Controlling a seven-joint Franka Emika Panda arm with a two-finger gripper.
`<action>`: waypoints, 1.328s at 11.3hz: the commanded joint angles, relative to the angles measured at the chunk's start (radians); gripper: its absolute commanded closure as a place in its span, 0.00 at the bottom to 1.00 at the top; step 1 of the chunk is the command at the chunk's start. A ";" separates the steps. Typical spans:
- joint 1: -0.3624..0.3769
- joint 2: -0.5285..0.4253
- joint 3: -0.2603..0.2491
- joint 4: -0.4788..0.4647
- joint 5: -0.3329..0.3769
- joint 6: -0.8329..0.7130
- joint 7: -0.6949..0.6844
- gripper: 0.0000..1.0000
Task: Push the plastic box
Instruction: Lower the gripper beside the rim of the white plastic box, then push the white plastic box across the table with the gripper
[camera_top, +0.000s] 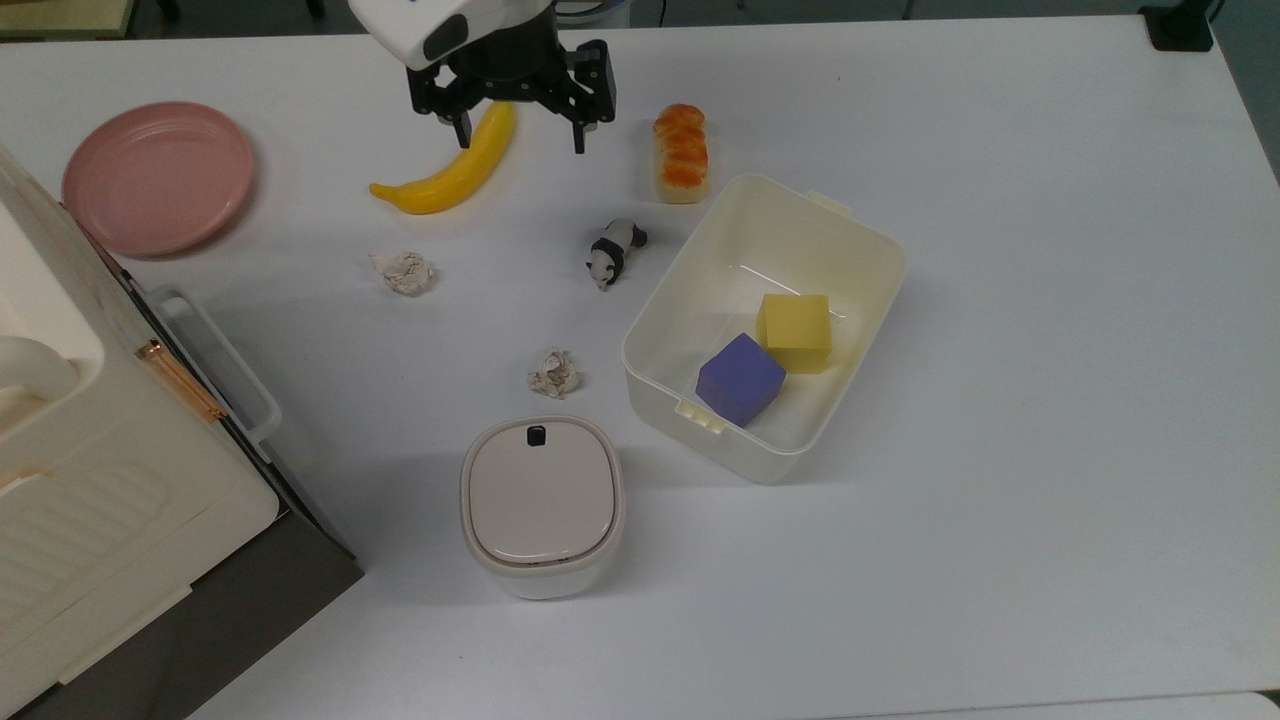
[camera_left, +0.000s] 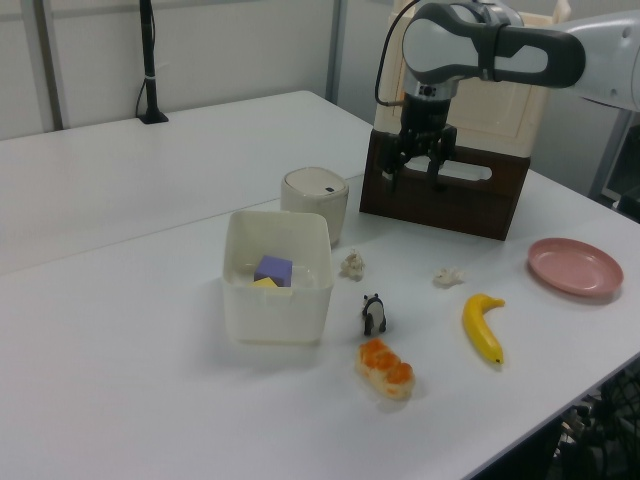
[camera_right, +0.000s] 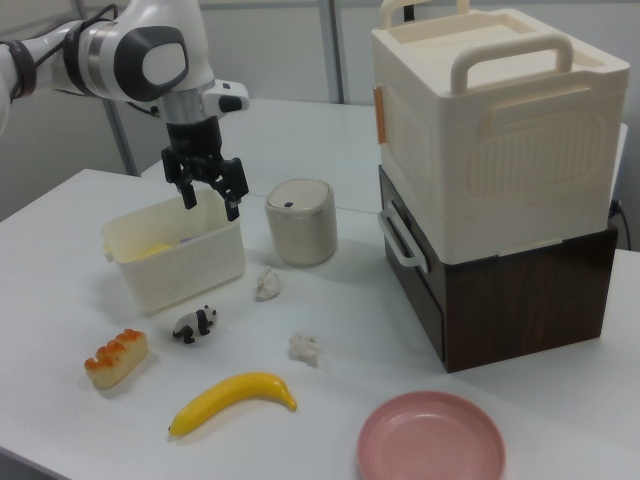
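The plastic box (camera_top: 730, 260) is a cream-white tub lying at an angle right of centre in the top view, with a purple cube (camera_top: 740, 378) and a yellow cube (camera_top: 795, 330) inside. It also shows in the left view (camera_left: 275, 300) and the right view (camera_right: 185, 260). My gripper (camera_top: 521, 140) hangs open and empty well above the table, over the banana's (camera_top: 450, 170) tip, up and to the top view's left of the box. In the right view the gripper (camera_right: 210, 205) appears just above the box's far rim. In the left view the gripper (camera_left: 412, 172) hangs high before the appliance.
A bread roll (camera_top: 680, 150) and a toy panda (camera_top: 615, 250) lie close to the box's upper-left side in the top view. Two paper wads (camera_top: 403, 272) (camera_top: 553, 372), a lidded white container (camera_top: 541, 505), a pink plate (camera_top: 158, 175) and a big cream appliance (camera_top: 80, 470) stand to the top view's left.
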 joint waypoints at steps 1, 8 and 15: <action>0.024 -0.010 -0.004 -0.014 -0.005 -0.021 -0.035 0.00; 0.037 0.002 -0.004 -0.065 -0.011 -0.020 -0.689 0.01; 0.179 0.184 -0.004 -0.060 -0.129 0.161 -0.854 0.01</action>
